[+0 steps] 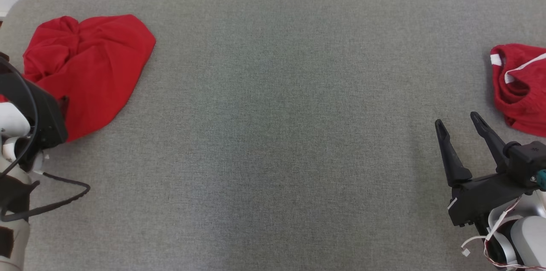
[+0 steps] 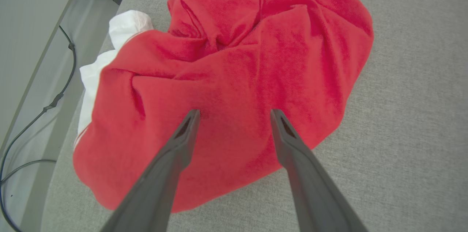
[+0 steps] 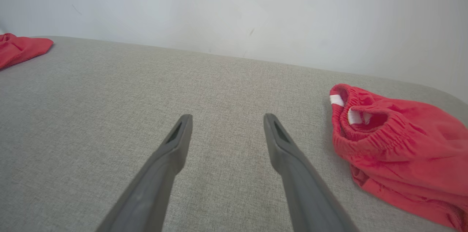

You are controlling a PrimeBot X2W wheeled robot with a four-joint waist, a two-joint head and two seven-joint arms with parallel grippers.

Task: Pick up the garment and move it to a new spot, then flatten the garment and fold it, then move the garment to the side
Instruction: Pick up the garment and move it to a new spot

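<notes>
Grey woven fabric [image 1: 273, 155] covers the wide work surface below a pale wall [image 3: 234, 5], and at its far left end lies the red garment [image 1: 94, 66], crumpled in a heap with white cloth [image 2: 128, 23] showing at its edge by the surface's rim. Over the heap hangs the left gripper [image 2: 234, 115], jaws spread wide with nothing between them. Well apart at the right, the right gripper [image 1: 457, 120] is likewise spread and empty above bare fabric, near a second red piece [image 1: 518, 91] with a white-striped elastic waistband.

No readable text, labels or numbers anywhere
</notes>
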